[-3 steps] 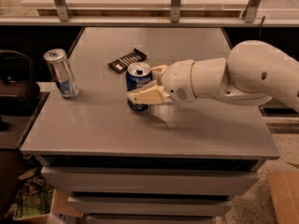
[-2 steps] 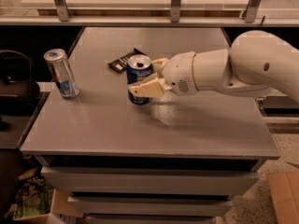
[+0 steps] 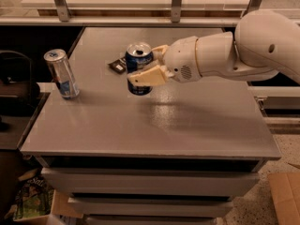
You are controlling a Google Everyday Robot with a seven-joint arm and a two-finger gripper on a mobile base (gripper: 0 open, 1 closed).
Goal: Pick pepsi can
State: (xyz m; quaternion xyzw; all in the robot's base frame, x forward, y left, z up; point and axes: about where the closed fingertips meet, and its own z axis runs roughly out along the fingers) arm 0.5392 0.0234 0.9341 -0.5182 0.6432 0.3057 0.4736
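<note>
Compared with 1 s ago, the pepsi can has risen clear of the table. The gripper is clenched on it, 1 finger across the front and 1 behind. The slim silver can stands upright, well apart at left.

A grey counter spreads beneath the end effector, which hangs over its rear-centre area. Well to the left of the end effector, a slim silver-and-blue can stands upright near the counter's edge. A dark snack packet lies flat just behind the end effector, partly hidden. A cardboard box sits on the floor, low to its right.
</note>
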